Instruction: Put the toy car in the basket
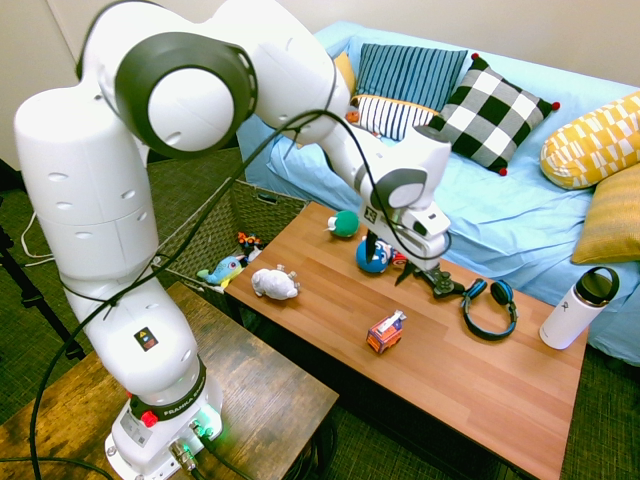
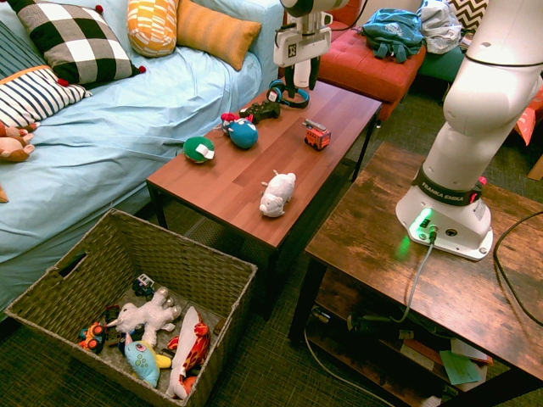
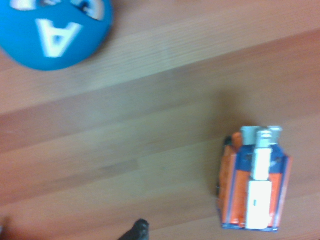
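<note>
"What's the arm doing?"
"It's reaching over the coffee table (image 1: 470,400), bending down at the wrist, its gripper (image 1: 386,262) pointing downward, spreading its fingers and holding nothing."
"And the toy car (image 1: 385,331)?"
"It's sitting on the tabletop, near the gripper."

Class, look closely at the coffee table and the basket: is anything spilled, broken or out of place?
Nothing looks spilled or broken. The toy car stands upright on the coffee table, though other toys lie in the basket. The grey plush is also on the table.
</note>
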You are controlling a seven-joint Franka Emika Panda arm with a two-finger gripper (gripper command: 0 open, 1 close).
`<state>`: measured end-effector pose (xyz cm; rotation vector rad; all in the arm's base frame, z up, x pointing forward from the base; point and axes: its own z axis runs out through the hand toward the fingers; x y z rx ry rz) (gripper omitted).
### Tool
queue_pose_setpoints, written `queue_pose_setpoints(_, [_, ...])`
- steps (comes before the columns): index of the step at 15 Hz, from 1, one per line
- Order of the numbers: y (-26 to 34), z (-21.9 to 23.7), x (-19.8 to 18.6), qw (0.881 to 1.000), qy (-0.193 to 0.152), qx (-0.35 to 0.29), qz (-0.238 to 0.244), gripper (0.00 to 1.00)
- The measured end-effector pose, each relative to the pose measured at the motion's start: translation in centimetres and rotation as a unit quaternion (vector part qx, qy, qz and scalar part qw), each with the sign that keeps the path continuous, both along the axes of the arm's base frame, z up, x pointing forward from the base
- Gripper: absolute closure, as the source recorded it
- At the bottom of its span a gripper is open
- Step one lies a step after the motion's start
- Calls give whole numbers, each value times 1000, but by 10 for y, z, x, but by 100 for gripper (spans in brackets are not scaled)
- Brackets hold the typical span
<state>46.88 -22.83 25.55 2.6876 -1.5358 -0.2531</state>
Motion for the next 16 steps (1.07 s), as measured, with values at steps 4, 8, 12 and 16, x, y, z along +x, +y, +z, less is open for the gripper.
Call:
queue_pose_setpoints(4, [-50, -30, -22, 997, 52, 58, 28, 0])
queue_pose_setpoints(8, [-54, -78, 4, 992, 89, 77, 42, 0])
queue_pose_setpoints(12, [-52, -116, 21, 990, 115, 72, 41, 0])
queue_pose_setpoints(16, [-52, -140, 25, 985, 147, 83, 42, 0])
